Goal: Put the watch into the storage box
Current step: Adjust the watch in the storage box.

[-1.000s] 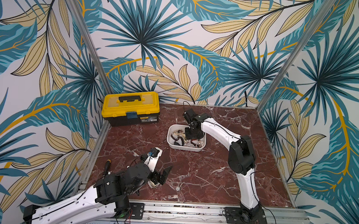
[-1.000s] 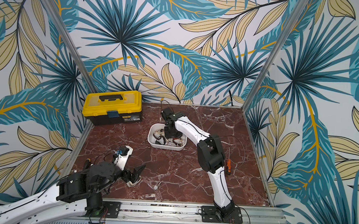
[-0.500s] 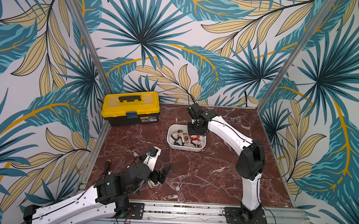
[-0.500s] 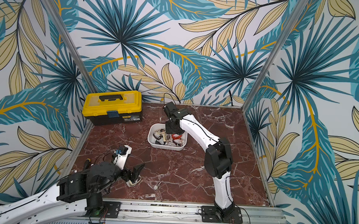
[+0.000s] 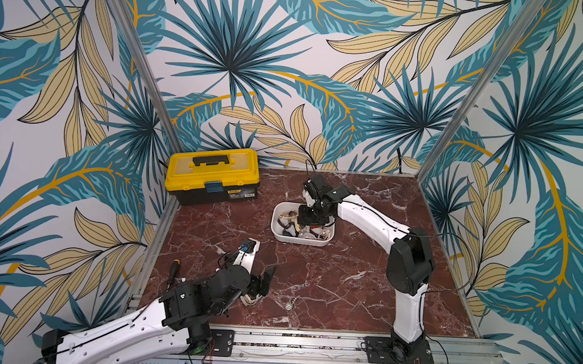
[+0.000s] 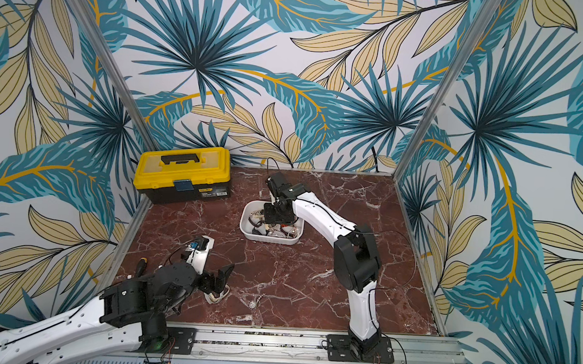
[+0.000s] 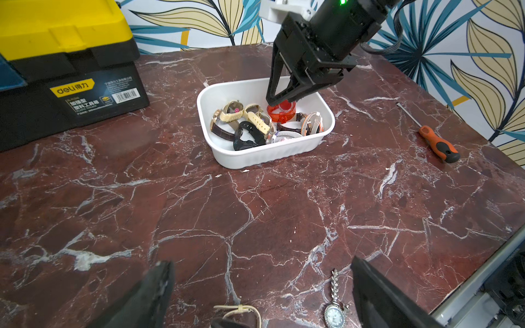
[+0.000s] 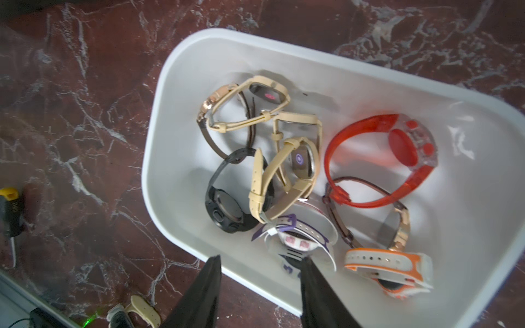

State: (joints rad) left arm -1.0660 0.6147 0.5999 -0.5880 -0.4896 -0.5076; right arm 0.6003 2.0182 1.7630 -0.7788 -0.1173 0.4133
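Right wrist view shows red watch (image 8: 403,147) inside storage box (image 8: 355,85).

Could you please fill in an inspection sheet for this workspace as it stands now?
Surface: red-brown marble tabletop, no spills seen.
Job's things: shallow white plastic storage box holds several watches; a beige-strap watch and a silver metal-band watch lie on the tabletop near the front.
Clutter: yellow-lidded black toolbox, closed, at the back; orange-handled screwdriver and yellow-and-black-handled screwdriver on the tabletop.
Grippers: left gripper, jaws wide open, over the beige-strap watch; right gripper, jaws apart and empty, above the storage box.
Cables: thin black cable loops out at the right arm's elbow.
Surroundings: leaf-patterned walls; aluminium rail in front.
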